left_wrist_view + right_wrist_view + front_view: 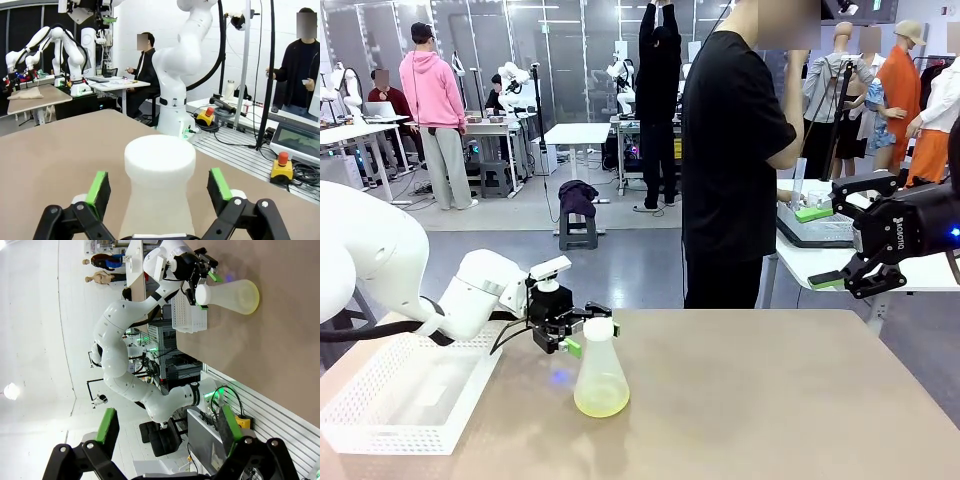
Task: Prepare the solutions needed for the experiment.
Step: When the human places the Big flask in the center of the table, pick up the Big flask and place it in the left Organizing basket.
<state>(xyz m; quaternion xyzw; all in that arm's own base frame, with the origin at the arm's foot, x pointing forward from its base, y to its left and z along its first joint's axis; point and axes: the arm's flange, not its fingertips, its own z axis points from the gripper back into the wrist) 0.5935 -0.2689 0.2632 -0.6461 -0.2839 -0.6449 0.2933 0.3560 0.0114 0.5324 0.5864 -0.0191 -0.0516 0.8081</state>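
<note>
Translucent flask (600,375) neck between spread left fingers (98,189), contact unclear; right fingers (109,426) apart, tips in view.

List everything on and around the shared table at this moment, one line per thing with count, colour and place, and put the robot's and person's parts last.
Conical flask: one, translucent with a white cap, standing upright left of the table's middle.
Solution: one shallow layer, pale yellow-green, at the bottom of the flask.
Basket: one, white perforated plastic, at the table's left near edge.
Table: one, tan top.
Side table: one, white, right of the person, carrying a grey tray with clear labware.
Left gripper: one, black with green pads, open, jaws either side of the flask's neck without closing on it.
Right gripper: one, black with green pads, open, raised at the right beyond the table.
Person: one, black clothes, standing at the far side, turned toward the side table.
</note>
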